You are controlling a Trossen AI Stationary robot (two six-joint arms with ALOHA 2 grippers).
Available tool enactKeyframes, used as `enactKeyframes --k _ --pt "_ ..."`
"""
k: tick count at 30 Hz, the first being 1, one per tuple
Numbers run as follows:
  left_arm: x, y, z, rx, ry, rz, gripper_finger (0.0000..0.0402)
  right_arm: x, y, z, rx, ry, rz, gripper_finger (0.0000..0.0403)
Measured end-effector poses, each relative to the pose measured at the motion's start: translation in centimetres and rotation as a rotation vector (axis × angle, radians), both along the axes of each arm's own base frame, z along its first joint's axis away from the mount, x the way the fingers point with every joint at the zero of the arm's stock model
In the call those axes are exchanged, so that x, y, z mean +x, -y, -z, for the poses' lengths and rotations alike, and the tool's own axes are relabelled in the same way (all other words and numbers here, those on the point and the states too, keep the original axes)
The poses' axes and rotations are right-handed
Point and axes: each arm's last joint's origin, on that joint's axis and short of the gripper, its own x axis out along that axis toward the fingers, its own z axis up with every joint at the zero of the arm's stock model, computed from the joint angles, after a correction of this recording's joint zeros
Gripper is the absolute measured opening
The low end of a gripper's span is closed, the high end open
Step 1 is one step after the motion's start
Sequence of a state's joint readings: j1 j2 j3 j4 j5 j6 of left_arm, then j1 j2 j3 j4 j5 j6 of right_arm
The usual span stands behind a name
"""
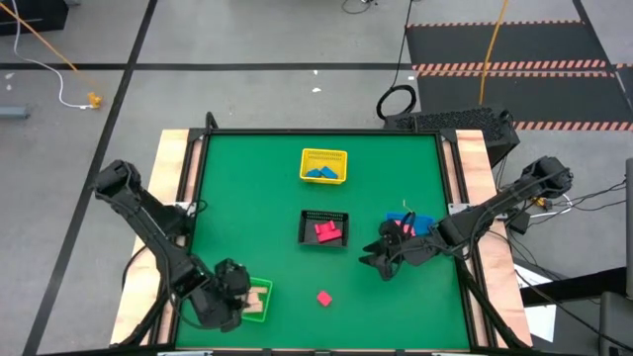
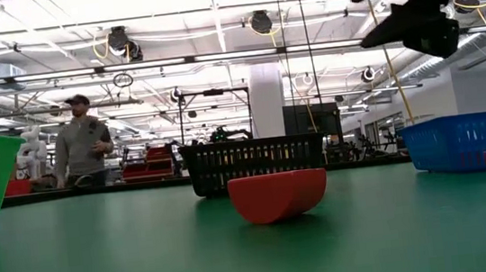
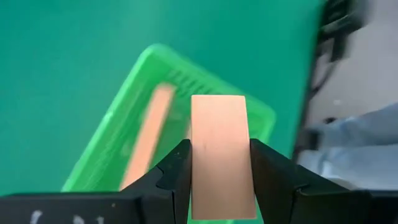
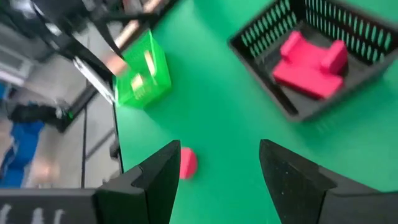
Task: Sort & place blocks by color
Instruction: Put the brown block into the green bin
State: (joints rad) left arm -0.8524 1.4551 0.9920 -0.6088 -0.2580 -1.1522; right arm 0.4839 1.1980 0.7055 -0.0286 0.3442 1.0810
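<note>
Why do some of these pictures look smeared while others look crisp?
Left wrist view: the tan block between the jaws is sharp, the green basket behind it smeared. Right wrist view: the whole scene is streaked, including the black basket. Low view: the red block is crisp; ceiling lights glare overhead.

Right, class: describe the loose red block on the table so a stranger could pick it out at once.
Start at the black basket in the middle of the green table. Move toward the robot's edge: the red block lies there alone on the bare mat, between the green basket and the right gripper. Every other block sits in a basket or a gripper.
</note>
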Motion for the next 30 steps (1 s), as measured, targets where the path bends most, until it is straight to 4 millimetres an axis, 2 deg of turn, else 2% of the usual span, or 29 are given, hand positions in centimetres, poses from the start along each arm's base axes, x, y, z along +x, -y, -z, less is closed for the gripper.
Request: enactKeyframes --k 8,14,20,30 --pt "-1.7 0.1 0.7 0.036 -0.085 -0.039 0.013 1.8 -0.9 0.0 -0.043 0.153 0.026 0.021" --pt "-2.4 -0.3 2.2 0.026 -0.128 -0.123 0.014 3.1 -2.3 0.7 -0.092 0.248 -0.017 0.021" --pt "-2.6 -0.6 2.8 0.021 -0.145 -0.176 0.0146 3.2 -2.8 1.4 -0.091 0.236 -0.033 0.021" --pt "-2.6 -0.7 3.1 -0.011 -0.154 -0.234 0.0159 2.8 -3.6 1.3 -0.08 0.241 -0.061 0.021"
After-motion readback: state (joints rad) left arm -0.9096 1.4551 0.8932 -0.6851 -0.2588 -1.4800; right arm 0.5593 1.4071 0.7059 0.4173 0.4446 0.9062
